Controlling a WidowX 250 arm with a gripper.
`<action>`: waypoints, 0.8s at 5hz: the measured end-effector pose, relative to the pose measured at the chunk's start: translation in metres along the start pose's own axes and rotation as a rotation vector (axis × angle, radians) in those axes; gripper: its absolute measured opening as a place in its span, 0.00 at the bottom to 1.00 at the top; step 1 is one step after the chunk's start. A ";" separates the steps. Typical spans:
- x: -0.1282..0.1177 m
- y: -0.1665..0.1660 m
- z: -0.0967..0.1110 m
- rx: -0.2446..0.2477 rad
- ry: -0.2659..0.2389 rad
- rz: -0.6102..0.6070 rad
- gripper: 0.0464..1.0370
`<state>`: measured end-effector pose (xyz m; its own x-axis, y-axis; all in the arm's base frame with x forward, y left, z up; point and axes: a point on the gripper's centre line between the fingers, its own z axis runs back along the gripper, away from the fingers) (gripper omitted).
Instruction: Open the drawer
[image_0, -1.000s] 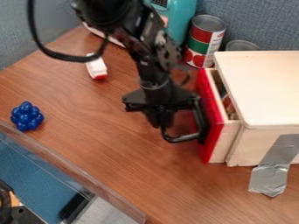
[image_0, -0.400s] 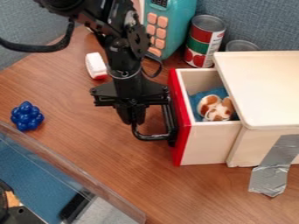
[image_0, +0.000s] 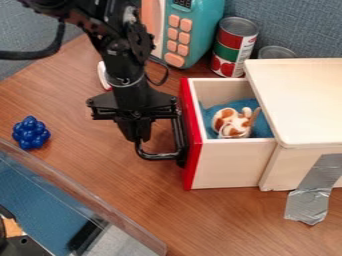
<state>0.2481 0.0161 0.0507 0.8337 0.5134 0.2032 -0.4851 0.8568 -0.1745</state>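
Counting left to right, there are one blue knobbly cluster (image_0: 31, 132), one small white-and-red item (image_0: 103, 75), one gripper (image_0: 137, 133), one teal toy microwave (image_0: 204, 30), one drawer (image_0: 230, 162), one spotted toy (image_0: 234, 123), two cans, one wooden cabinet (image_0: 304, 95) and one strip of silver tape (image_0: 309, 202). The drawer is pulled out of the cabinet, open at the top, its red front facing left. In it lie a blue cloth (image_0: 262, 125) and, on that, the brown-and-white toy. The cluster sits well apart from the drawer, to its left, above a clear edging (image_0: 87, 197). The white-and-red item is left of and behind the drawer, partly covered by the arm. The gripper is just left of the drawer's front, down at its black handle (image_0: 160, 157), in the way there; whether the pincer is apart, together or clamped, I cannot tell. The microwave stands behind the drawer, as do the red-and-green can (image_0: 234, 45) and, farther right, the plain can (image_0: 276, 52), partly hidden by the cabinet. The tape is on the cabinet, right of the drawer
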 end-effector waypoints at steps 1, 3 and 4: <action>-0.002 0.006 0.000 0.005 0.012 -0.002 0.11; -0.007 0.013 0.007 0.007 0.003 0.016 0.11; -0.007 0.014 0.013 0.011 -0.009 -0.003 0.17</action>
<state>0.2322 0.0251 0.0589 0.8325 0.5116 0.2126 -0.4859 0.8586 -0.1633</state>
